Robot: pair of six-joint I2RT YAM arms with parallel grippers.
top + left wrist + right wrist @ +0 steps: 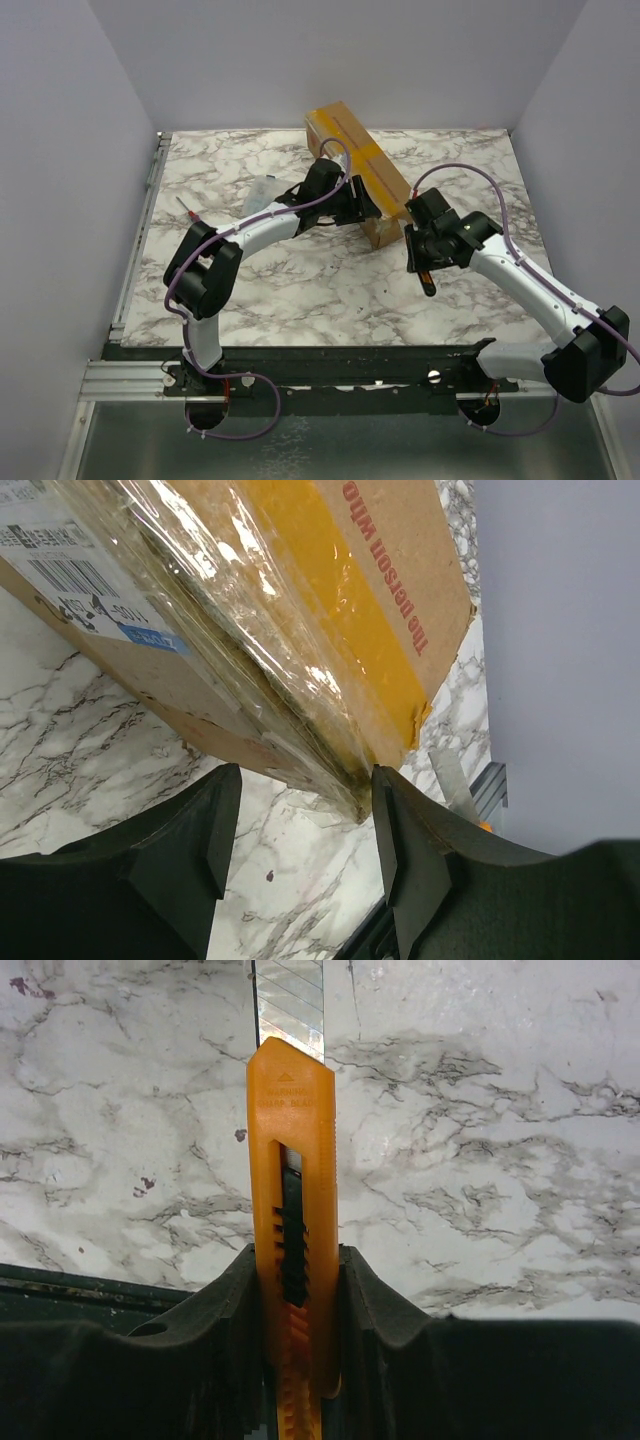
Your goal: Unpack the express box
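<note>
The express box (350,140) is a long brown carton with a yellow tape strip, lying at the back centre of the marble table. In the left wrist view its plastic-wrapped end (300,600) with the white label (70,580) and red print fills the top. My left gripper (305,820) is open at the box's near end. The box's lower corner rests against the right finger (415,860), with a wide gap to the left finger (190,850). My right gripper (293,1270) is shut on an orange utility knife (290,1160) with its blade (290,1005) extended over the table, to the right of the box.
A small clear plastic case (262,190) lies left of the left gripper (365,205), and a thin red-tipped item (190,212) lies further left. Walls close in on three sides. A metal rail (135,250) runs along the table's left edge.
</note>
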